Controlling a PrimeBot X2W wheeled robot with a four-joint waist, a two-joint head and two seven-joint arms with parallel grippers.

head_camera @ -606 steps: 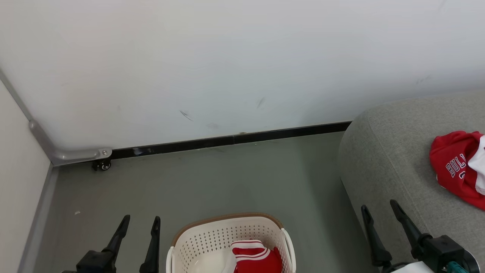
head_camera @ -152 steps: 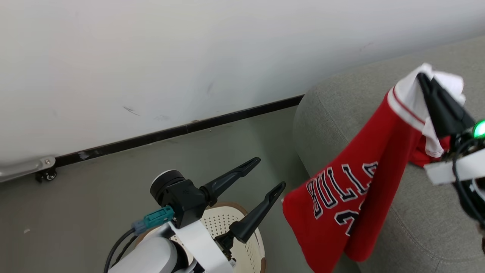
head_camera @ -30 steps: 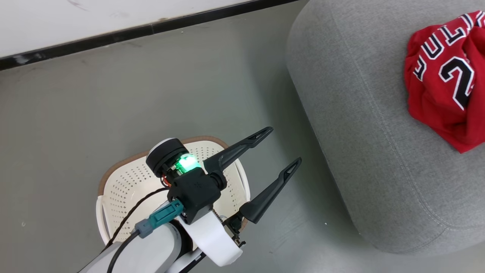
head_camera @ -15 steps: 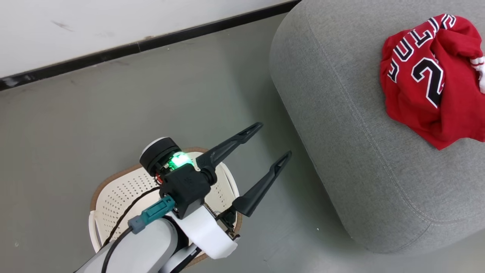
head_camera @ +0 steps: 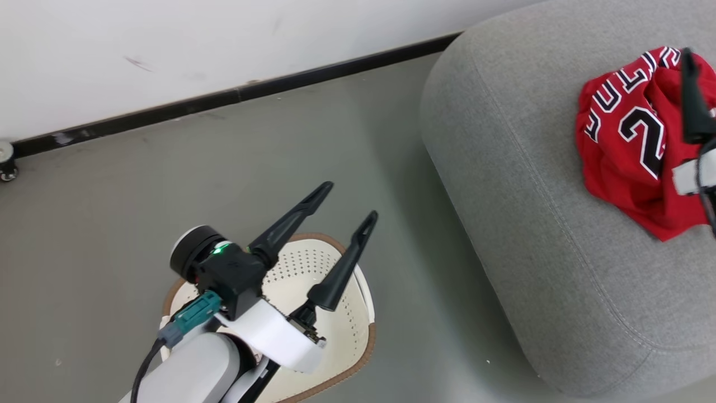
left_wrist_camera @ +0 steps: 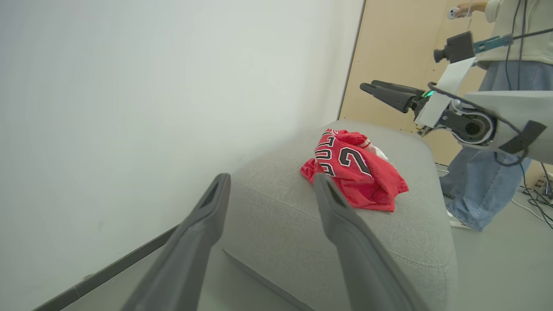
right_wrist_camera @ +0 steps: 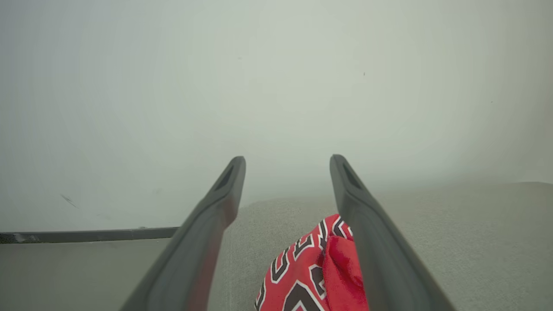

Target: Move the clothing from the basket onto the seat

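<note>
The clothing (head_camera: 626, 145), a crumpled red jersey with black-and-white letters and a 2, lies on the grey seat (head_camera: 531, 196). In the left wrist view the clothing (left_wrist_camera: 354, 168) sits mid-seat (left_wrist_camera: 293, 216). My right gripper (right_wrist_camera: 288, 160) hangs open just above the clothing (right_wrist_camera: 302, 276), holding nothing. The cream basket (head_camera: 358, 347) stands on the floor left of the seat. The part of its inside that shows is bare. My left gripper (head_camera: 349, 201) hovers open over the basket's far rim, and my left arm hides the near part.
A white wall with a black baseboard (head_camera: 235, 95) runs behind the basket and seat. A small caster (head_camera: 5, 162) sits at the far left by the wall. A person in jeans (left_wrist_camera: 475, 185) stands beyond the seat's far end, close to my right arm.
Earlier my right gripper held the jersey up over the seat; now it lies there, let go. The head view has shifted. My left gripper's fingers have swung more toward the wall.
</note>
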